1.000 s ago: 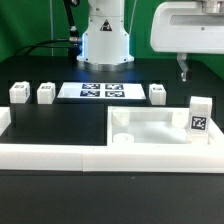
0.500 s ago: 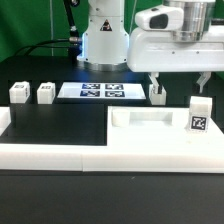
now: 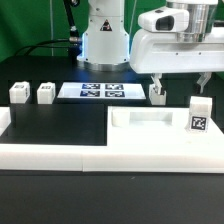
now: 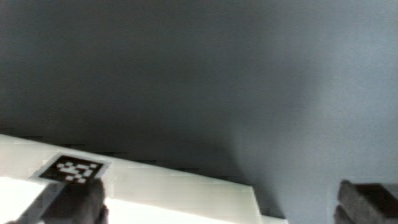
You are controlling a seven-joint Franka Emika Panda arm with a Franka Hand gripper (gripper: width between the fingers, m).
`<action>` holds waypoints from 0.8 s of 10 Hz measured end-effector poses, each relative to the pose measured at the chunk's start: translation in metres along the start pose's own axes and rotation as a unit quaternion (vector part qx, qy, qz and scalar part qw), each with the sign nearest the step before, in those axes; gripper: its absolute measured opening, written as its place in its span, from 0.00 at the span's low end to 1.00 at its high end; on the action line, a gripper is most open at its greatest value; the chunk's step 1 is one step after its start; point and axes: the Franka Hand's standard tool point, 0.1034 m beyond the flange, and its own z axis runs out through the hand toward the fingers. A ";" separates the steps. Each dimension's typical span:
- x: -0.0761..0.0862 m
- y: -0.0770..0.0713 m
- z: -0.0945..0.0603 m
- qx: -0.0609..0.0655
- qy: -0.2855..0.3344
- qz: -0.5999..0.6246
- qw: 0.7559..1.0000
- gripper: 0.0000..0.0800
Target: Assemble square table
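Spread wide and empty, my fingers [image 3: 153,80] have swung down from up high to hang near the tabletop [image 3: 150,135], which lies at the front of the counter [image 3: 70,120] on the exterior view's right, one tip just by a loose leg [image 3: 157,94], likely my next pick.

Black bench [image 3: 70,125]. White marker board [image 3: 100,91] lies flat toward its far side, four tags facing up. Long low white border wall [image 3: 50,156] along near edge. Green backdrop [image 3: 30,25] behind.

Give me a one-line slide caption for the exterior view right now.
Open gripper hovers near the square tabletop, with three white legs standing loose nearby.
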 end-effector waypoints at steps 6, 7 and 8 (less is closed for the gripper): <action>-0.066 0.016 0.015 0.060 -0.310 0.121 0.941 0.81; -0.066 0.013 0.015 0.060 -0.339 0.124 0.931 0.81; -0.063 0.015 0.018 0.059 -0.339 0.124 0.931 0.81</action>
